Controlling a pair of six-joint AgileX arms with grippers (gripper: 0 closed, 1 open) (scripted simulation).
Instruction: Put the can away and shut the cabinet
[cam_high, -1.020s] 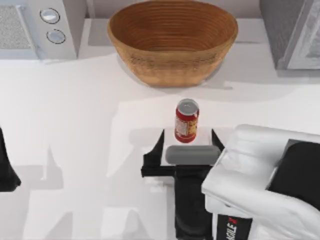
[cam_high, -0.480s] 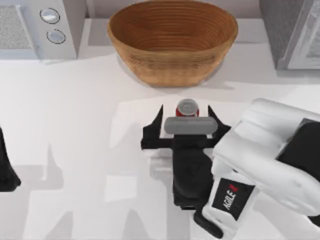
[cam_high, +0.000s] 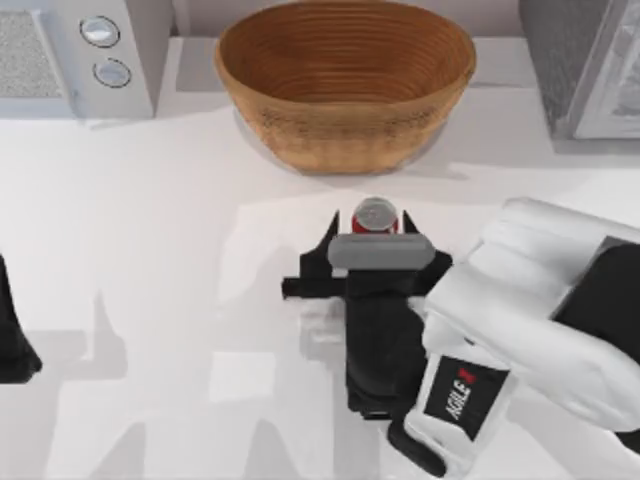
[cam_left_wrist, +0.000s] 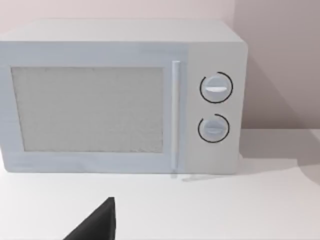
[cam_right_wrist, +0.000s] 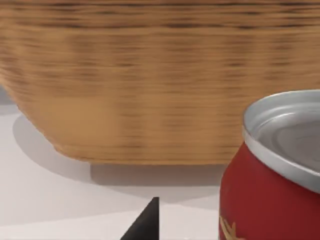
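The small red can (cam_high: 375, 214) with a silver top stands upright on the white table, just in front of the woven basket. My right gripper (cam_high: 369, 226) straddles it from the near side, one finger on each side, still open with a small gap to the can. In the right wrist view the can (cam_right_wrist: 272, 170) is very close, and one dark fingertip (cam_right_wrist: 145, 222) stands apart from it. The grey cabinet (cam_high: 585, 65) is at the back right corner. My left gripper (cam_high: 12, 345) is parked at the table's left edge.
A large woven basket (cam_high: 345, 80) stands at the back middle, close behind the can. A white microwave (cam_high: 85, 50) with two dials occupies the back left corner and faces the left wrist camera (cam_left_wrist: 120, 100). Bare table lies to the can's left.
My right gripper moved forward until the can sat between its fingers. The fingers then narrowed toward the can. The left arm stayed still.
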